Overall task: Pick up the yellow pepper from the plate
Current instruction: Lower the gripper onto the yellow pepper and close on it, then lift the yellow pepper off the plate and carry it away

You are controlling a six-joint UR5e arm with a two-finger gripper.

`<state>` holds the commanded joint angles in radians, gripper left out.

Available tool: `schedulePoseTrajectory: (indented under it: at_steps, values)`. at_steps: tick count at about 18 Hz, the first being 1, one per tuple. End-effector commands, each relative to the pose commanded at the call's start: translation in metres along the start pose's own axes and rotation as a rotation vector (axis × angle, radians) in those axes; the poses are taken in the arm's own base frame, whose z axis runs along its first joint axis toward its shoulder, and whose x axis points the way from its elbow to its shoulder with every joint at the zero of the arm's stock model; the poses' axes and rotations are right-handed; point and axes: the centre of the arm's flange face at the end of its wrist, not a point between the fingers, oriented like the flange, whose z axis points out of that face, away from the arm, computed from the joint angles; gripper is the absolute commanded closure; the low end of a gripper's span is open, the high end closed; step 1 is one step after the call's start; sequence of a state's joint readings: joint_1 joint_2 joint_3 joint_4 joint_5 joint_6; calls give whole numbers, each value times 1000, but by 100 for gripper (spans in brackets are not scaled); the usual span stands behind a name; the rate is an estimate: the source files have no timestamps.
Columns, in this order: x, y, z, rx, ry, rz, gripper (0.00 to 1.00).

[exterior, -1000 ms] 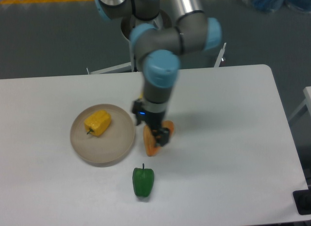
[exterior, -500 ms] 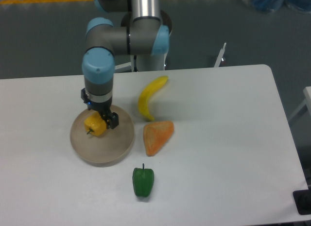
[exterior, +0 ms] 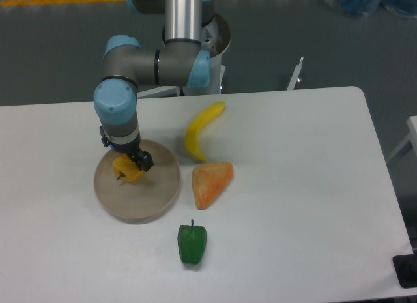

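Observation:
The yellow pepper (exterior: 125, 172) lies on the left part of the round beige plate (exterior: 148, 197), its dark stem pointing left. My gripper (exterior: 132, 162) points down right over the pepper and covers its upper half. One dark finger (exterior: 144, 162) shows at the pepper's right side; the other is at the wrist's left side. The pepper still seems to rest on the plate. I cannot tell whether the jaws are closed on it.
A yellow banana (exterior: 199, 130) lies right of the plate, an orange wedge-shaped piece (exterior: 210, 182) below it, and a green bell pepper (exterior: 192, 243) nearer the table's front edge. The arm's base stands behind the table.
The arm swung from above the orange wedge left to the plate, uncovering the banana. Over the last half second the gripper shifted slightly left and settled lower over the pepper.

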<state>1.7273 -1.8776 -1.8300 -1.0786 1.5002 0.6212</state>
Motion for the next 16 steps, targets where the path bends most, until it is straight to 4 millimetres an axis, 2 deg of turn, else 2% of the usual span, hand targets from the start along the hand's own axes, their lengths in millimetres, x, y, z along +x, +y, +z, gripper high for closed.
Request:
schedulePoseTrajectory:
  at_steps: [1,2,3,4,5,9,11,14,15,16]
  values:
    - [-2,-3,1,18,-11,8,8]
    - [-3,-4,-1,22,-14,2,33]
    - [-4,-5,-3,25,-16,-4,67]
    - [-3,-4,-4,27,-15,-1,87]
    - [-3,-4,-8,34,-16,4,100]
    - [-12,-1,-23,59,-28,-9,100]
    - [-33,15,-51,95,-53,-53,100]
    - [-91,37,-81,136,-93,-89,100]
    - [-123,50,-99,158,-120,-115,100]
    - [-144,59,-112,175,-141,-130,100]
